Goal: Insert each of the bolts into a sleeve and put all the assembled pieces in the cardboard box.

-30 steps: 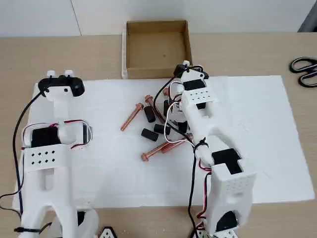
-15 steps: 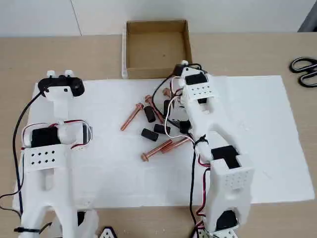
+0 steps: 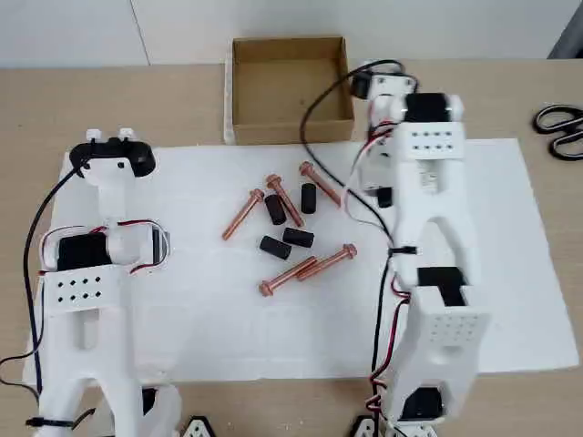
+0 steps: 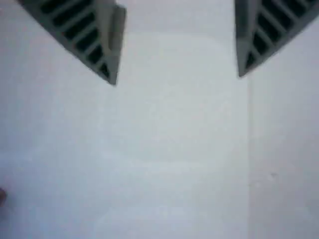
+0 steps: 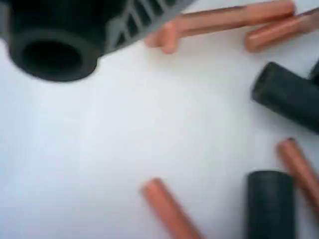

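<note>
Left pincer [image 4: 177,75] is seen wide open with nothing gripped, hung over the white sheet [image 3: 182,319] toward the left edge of the worktop [image 3: 91,100]; no task piece lies between its jaws.

At mid-sheet five copper bolts [image 3: 287,275] are scattered loose, all lying flat; four loose sleeves [image 3: 274,247], black and short, are mixed among them, some just beside bolts; no bolt is seen inside any sleeve.

Cardboard box [image 3: 290,91] is set at the far edge of the worktop, about the middle, touching the sheet's far border; it is open-topped and nothing is in it.

Right pincer [image 5: 79,25] is closed on a fifth sleeve, the held sleeve [image 5: 52,52]; it is gripped by its side with the open bore left exposed; it is held over the sheet, right of the pile and toward the far edge.

Scissors [image 3: 560,127] are left at the right edge, well apart from everything.

Step judged: first assembly, sleeve in the grip, bolt not yet taken; zero of five pieces done.

Next move judged: a bolt is to be gripped by the open left pincer, probably near its head; the shank must be lined up with the bore before pushing; a tilted approach could jam or knock the sleeve loose.
</note>
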Available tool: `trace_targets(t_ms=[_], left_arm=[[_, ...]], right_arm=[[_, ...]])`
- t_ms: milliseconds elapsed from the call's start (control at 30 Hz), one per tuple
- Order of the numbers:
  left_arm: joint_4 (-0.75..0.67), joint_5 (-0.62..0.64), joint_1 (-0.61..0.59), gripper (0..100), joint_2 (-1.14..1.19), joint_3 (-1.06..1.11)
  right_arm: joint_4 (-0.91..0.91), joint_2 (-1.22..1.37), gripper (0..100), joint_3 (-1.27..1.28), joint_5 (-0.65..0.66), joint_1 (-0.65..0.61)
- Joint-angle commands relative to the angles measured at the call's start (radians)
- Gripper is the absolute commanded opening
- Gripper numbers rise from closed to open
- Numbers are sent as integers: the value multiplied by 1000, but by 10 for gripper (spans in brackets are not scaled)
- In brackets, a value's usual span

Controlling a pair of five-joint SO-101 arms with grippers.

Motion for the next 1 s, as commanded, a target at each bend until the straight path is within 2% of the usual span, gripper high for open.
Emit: trace_targets(t_ms=[0, 133, 300, 967], left_arm=[[-14, 0, 8, 149, -8, -10], [-17, 0, 9, 149, -8, -5], [-17, 2, 8, 149, -5, -4], [-5, 0, 5, 149, -8, 10]], right_arm=[[33, -114, 3, -44, 14, 71], [24, -228, 3, 89, 52, 79], [-2, -216, 3, 213, 61, 25], [-122, 56, 4, 236, 54, -2]])
